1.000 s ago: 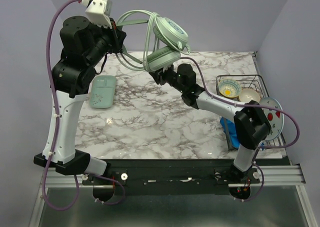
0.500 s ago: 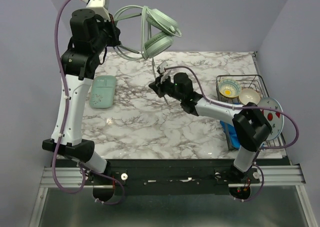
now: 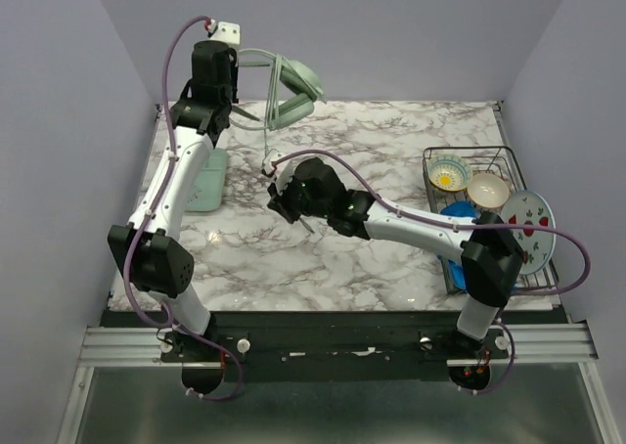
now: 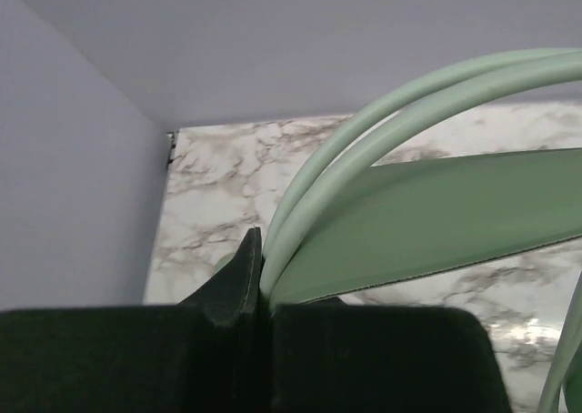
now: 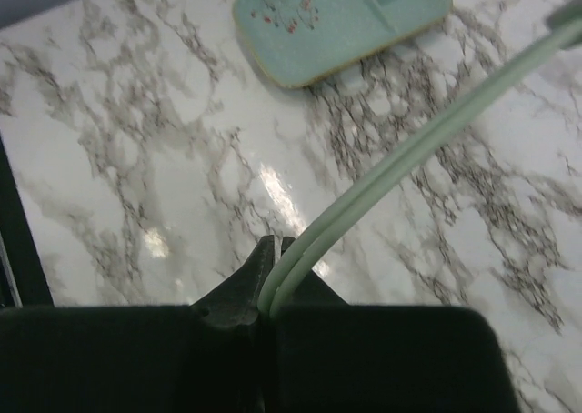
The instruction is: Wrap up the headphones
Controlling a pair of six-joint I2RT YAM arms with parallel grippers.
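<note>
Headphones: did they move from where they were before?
Yes. The headphones moved left, away from the dish rack and toward the table's far-left corner.

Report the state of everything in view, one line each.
headphones, held up off the table by the left pincer.
cable, two strands pinched in the right pincer.
left pincer, shut on headphones.
right pincer, shut on cable.
divided tray, flat on the table.
two bowls, upright in the wire rack.
</note>
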